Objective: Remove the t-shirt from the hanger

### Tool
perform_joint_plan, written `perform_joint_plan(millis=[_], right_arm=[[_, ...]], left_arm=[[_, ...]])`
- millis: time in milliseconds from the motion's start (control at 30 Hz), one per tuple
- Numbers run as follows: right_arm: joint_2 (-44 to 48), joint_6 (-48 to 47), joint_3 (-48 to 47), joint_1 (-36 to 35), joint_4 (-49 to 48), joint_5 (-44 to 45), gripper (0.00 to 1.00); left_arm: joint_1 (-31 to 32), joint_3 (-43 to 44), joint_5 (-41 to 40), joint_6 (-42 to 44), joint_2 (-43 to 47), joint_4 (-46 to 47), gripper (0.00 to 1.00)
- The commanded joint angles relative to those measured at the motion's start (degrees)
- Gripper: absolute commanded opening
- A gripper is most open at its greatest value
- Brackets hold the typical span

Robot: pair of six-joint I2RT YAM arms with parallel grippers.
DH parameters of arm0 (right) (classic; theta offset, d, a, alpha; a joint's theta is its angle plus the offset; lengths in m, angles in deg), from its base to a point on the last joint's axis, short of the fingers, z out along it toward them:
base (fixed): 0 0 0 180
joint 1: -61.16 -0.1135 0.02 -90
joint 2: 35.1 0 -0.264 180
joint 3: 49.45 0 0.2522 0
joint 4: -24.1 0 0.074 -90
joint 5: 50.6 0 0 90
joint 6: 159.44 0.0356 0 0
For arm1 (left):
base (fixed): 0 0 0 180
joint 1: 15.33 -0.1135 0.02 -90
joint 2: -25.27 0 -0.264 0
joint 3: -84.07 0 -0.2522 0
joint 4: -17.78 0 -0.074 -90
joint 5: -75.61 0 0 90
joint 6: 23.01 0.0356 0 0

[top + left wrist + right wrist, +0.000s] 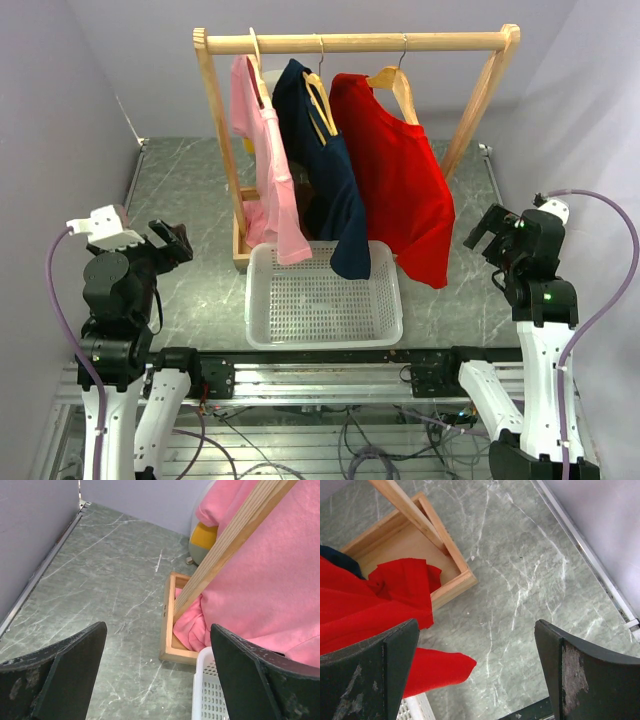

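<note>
We found the pink t-shirt (270, 170), navy t-shirt (330, 180) and red t-shirt (400, 180) hanging on wooden hangers from the rail (360, 42) at the top centre of the overhead frame. The left fingers (65, 675) and right fingers (370, 670) stood wide apart, holding nothing. We judged the cloth light, soft and limp, best pinched at a lower hem or sleeve and drawn off its hanger.

Grey-green marbled table (190, 200) carries wooden rack (350, 42), white basket (322, 300) in front, seemingly touching rack base.

t-shirts (335, 190) on rack (350, 43) | basket (325, 339) before rack, under hems
</note>
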Motion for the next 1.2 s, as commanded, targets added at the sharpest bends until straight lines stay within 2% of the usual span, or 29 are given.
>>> perform_joint_plan(millis=[0,367,667,833,1033,1167], right_arm=[[0.1,0.6,-1.7,-0.7,1.2,1.7,1.00],[1.5,0.8,-2.3,-0.7,2.5,1.9,1.00],[0.5,-0.2,-6.1,-0.8,3.5,2.3,1.00],[-0.3,-0.2,-6.1,-1.1,3.0,2.1,1.00],[-0.3,3.3,-4.6,-1.1,3.3,4.0,1.00],[1.5,2.5,-4.7,-1.2,2.2,2.8,1.00]], left_arm=[[0.3,1.8,1.5,1.1,-0.8,-1.6,0.95],[0.3,4.1,4.6,1.1,-5.4,0.0,0.95],[0.4,13.7,9.8,-1.0,-12.3,0.3,0.95],[0.4,19.7,16.0,-0.8,-17.1,-1.0,0.95],[0.4,26.5,15.6,-2.2,-20.6,-2.7,0.95],[0.4,30.1,23.6,-0.5,-23.4,-1.7,0.95]])
